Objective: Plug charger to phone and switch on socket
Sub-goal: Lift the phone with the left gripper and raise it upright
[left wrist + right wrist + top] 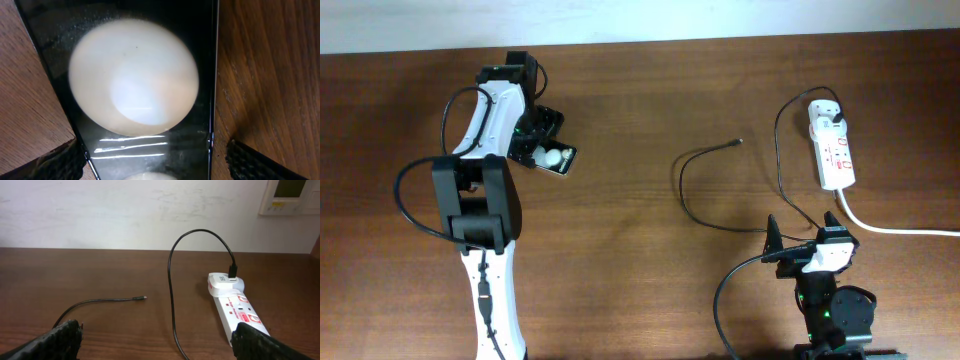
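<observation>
Overhead: phone (560, 162), 1, upper left of frame, flat on the surface (640, 90) beneath the left pincer (546, 142). Charger (685, 190), 1, black lead looping through centre right, its tip (738, 141) lying free and well apart from the phone, its plug (828, 116) seated in the top end of the socket (837, 160), 1, upper right. Cord (895, 229), 1, white, leaving by the right edge. Right pincer (803, 232), 1, lower right, spread wide and empty, near the lead's lower loop. Left wrist: phone (150, 30) fills the frame, glossy; white spots, 2, one whole and one cut by the bottom edge. The pads (52, 165) sit in the two bottom corners, straddling the phone; a sliver of wood shows beside the right-hand pad, so the pincer reads as parted, gripping nothing. Hazard: the slick glass may skate or twist if one pad meets it first. Right wrist: tip (144, 298) at centre left, socket (235, 307) at right, plug (225, 281) on top of it, lead arching between; pads (62, 340), 2, at the bottom corners, far apart, nothing between. Hazards: the tiny tip may slip or roll in a grasp; a tug on the lead may drag the socket or unseat the plug; the low loop may snag this arm. Red switches: number not legible.
</observation>
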